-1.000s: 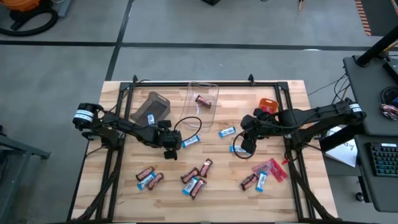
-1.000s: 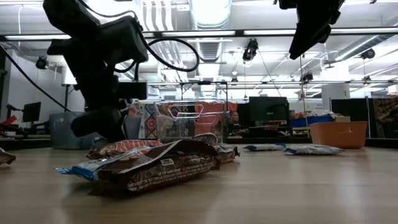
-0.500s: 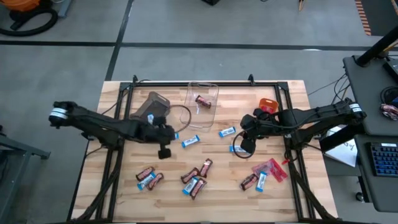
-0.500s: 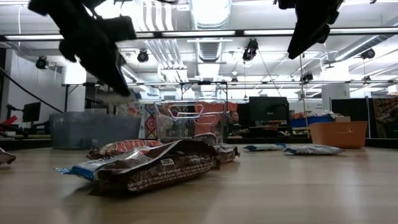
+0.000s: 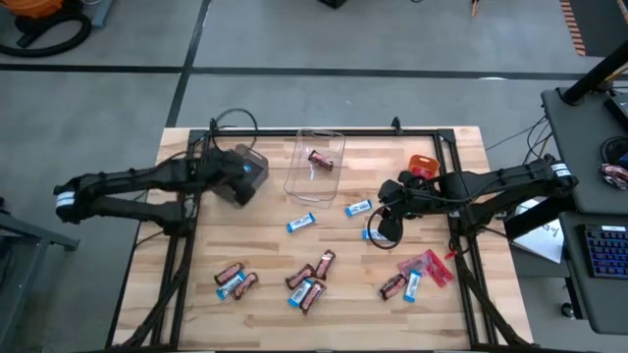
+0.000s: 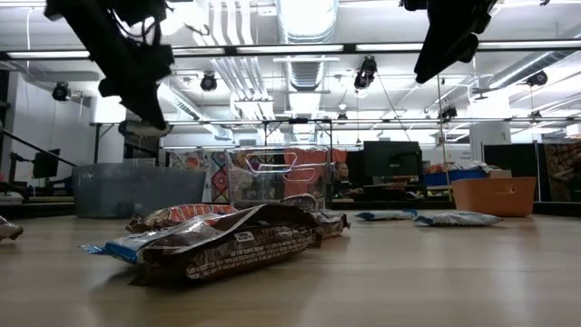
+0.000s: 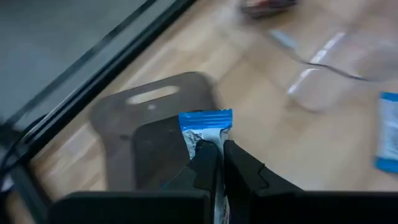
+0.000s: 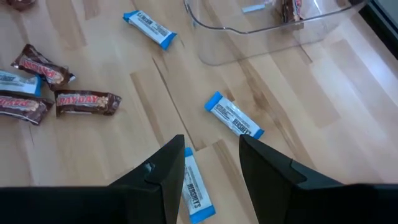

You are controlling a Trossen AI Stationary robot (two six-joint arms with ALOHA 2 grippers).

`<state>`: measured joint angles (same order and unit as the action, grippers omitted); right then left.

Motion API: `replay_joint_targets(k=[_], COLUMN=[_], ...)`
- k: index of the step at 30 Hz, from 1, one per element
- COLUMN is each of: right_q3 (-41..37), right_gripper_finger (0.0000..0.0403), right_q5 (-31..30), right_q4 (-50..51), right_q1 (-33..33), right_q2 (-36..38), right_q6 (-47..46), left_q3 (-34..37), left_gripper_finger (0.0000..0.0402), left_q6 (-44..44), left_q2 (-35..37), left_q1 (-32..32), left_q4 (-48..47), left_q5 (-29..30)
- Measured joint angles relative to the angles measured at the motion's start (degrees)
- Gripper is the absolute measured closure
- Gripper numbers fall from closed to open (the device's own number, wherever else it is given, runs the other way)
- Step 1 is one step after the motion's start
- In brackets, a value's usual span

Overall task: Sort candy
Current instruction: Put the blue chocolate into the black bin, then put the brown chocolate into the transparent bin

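Landmark: grey bin (image 5: 238,174), at the far left of the table (image 5: 461,304).

Left gripper (image 7: 215,163) hung over the grey bin, jaws pinched on a blue-and-white bar (image 7: 206,127), the wrapper end standing up past the fingertips.

Right gripper (image 8: 211,171) was well to the right of the grey bin, past the clear bin (image 5: 316,162), jaws parted, hovering above a blue-and-white bar on the wood (image 8: 192,188); nothing held.

Clear bin, just right of the grey bin, held one brown bar (image 5: 320,160).

Remaining candy (image 5: 309,279) lay loose on the wood, nearer the front edge than the grey bin
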<state>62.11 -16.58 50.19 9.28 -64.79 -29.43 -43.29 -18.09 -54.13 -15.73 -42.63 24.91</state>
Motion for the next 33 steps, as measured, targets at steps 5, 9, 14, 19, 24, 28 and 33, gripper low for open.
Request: replay_joint_targets(k=[5,9,14,19,24,28,33], right_q3=[0.0,-0.2,-0.3,-0.3,-0.3,-0.3,-0.3], right_gripper_finger=[0.0258,0.0258,0.0258,0.0258,0.0258,0.0257,0.0257], right_q5=[0.0,0.0,0.0,0.0,0.0,0.0,0.0], right_q4=[0.0,0.0,0.0,0.0,0.0,0.0,0.0], right_q1=[0.0,0.0,0.0,0.0,0.0,0.0,0.0], right_q2=[0.0,0.0,0.0,0.0,0.0,0.0,0.0], right_q6=[-0.2,-0.2,-0.2,-0.2,-0.2,-0.2,-0.2], left_q3=[0.0,0.1,0.1,0.1,0.1,0.1,0.1], left_gripper_finger=[0.0401,0.04,0.0391,0.0378,0.0367,0.0355,0.0328], left_q6=[0.0,0.3,1.0,1.0,1.0,1.0,1.0], left_q2=[-2.3,-5.3,-8.3,-10.1,-10.7,-10.7,-10.6], left_q1=[-9.0,-12.3,-12.8,-12.8,-12.8,-12.8,-12.8], left_q4=[0.7,1.6,2.1,2.4,2.5,2.6,2.6], left_q5=[-4.1,-4.8,-3.0,-2.9,-2.9,-2.9,-2.8])
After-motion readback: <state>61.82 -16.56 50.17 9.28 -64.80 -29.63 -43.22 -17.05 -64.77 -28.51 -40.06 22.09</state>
